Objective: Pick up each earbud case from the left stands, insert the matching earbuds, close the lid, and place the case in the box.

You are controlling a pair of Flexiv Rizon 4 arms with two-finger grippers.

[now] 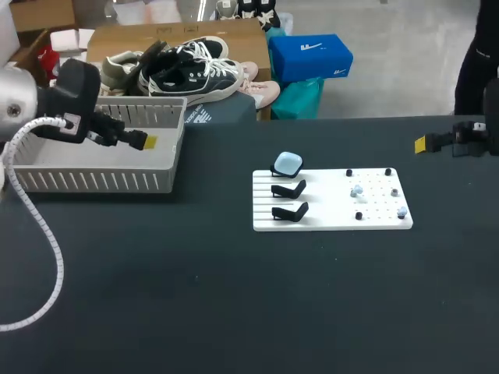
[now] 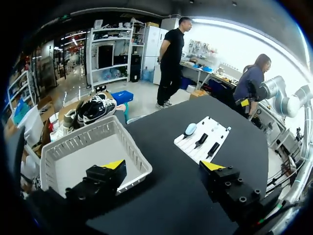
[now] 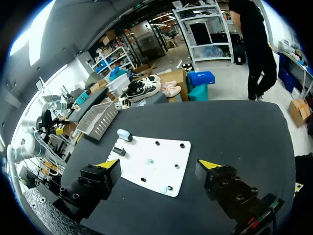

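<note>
Head view: a pale blue case (image 1: 288, 164) sits on the white board (image 1: 327, 222) mid-surface, just beyond two bare stands (image 1: 288, 189). The left tool (image 1: 143, 141) hangs over the box (image 1: 101, 181) at the far left corner, the right tool (image 1: 423, 144) near the right edge. Left wrist view: its fingers (image 2: 105, 176) stand apart, empty. Right wrist view: likewise, with earbuds (image 3: 149, 160) ahead on the board. The case looks light, hard and probably slippery; pinch its broad sides.

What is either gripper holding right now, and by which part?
Nothing is held. The left gripper is open and empty, and so is the right gripper. The earbud case sits apart from both.
</note>
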